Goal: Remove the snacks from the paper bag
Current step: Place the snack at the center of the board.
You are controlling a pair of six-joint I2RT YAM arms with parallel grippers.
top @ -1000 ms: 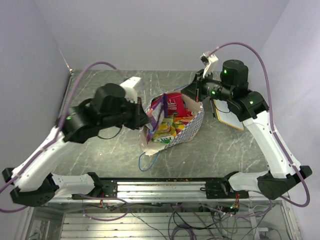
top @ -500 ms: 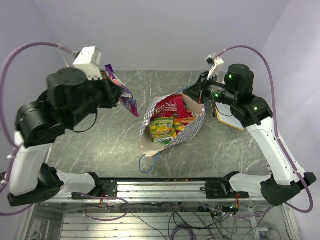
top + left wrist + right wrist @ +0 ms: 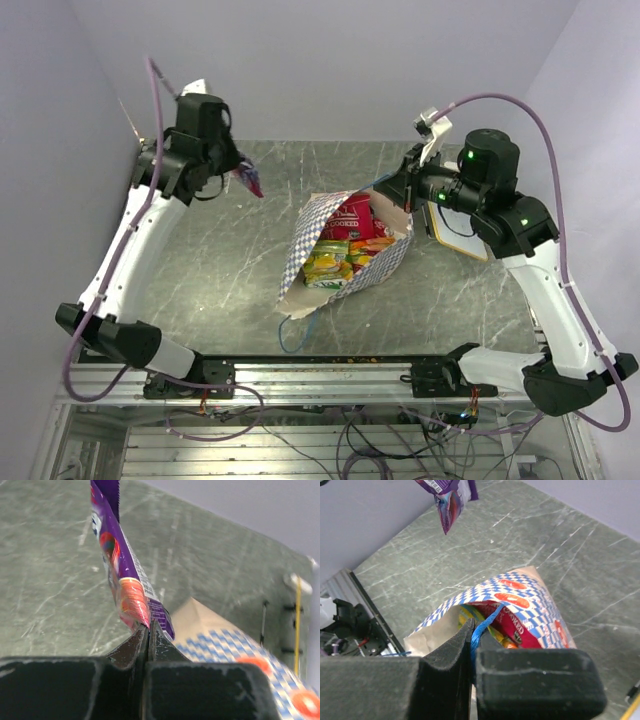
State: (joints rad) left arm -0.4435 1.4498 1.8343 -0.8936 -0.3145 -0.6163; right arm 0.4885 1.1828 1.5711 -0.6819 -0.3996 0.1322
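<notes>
Step in hand: one snack is out and is being carried clear, with more waiting in the bag.
Left tool (image 3: 148, 630): pinched fully closed on the bottom edge of a purple packet (image 3: 114, 560), which stands up from the jaws in the wrist view.
Packet's place: upper left of the overhead view, held up off the table (image 3: 220, 270) and well apart from the bag.
Right tool (image 3: 474, 632): clamped shut on the thin blue string handle (image 3: 487, 619) at the bag's far rim, just right of centre in the overhead view; by that grip the mouth is held open.
Paper bag (image 3: 302, 240): centre of the overhead view, resting on the table, its mouth gaping towards the camera.
Inside it: a red packet (image 3: 352, 215) at the back and a yellow-green packet (image 3: 328, 265) in front can be made out, with some orange between them; whether more lies beneath cannot be told.
Progress: judged early, since the bag looks well filled.
Next move: the purple packet is to be lowered onto bare table at the left and released. After that, the left tool is to be brought back, opened, to the bag's mouth.
Care needed: the handle is best kept held so the mouth is not lost.
</notes>
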